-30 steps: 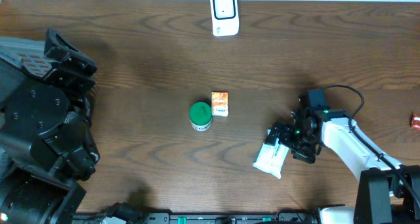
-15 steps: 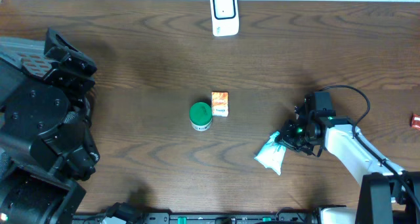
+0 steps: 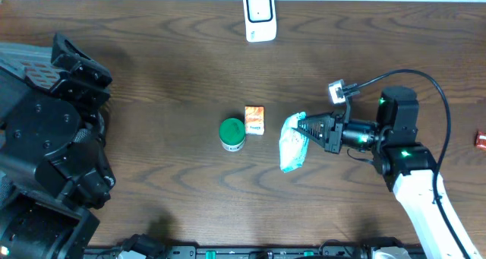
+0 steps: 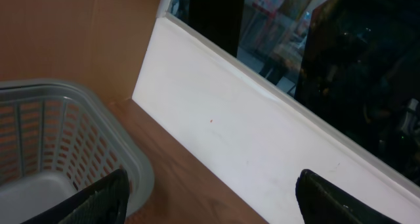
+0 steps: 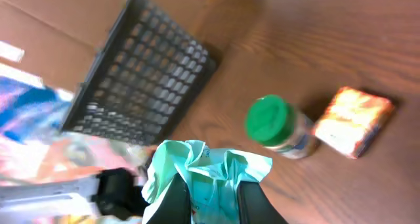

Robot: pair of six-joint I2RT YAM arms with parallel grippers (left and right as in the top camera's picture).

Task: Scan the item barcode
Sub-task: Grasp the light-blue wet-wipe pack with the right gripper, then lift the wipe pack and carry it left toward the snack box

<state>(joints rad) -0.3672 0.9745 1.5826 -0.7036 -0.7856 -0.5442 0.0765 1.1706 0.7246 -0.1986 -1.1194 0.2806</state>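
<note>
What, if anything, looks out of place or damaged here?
Only the pouch: the right gripper pinches one end, which is bunched and crumpled between the fingers. The green-lidded jar and the orange box sit side by side; nothing is spilled.

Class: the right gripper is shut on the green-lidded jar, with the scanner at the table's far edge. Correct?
No. The right gripper is shut on the white and teal packet, not the jar, as the right wrist view shows. The scanner part holds.
</note>
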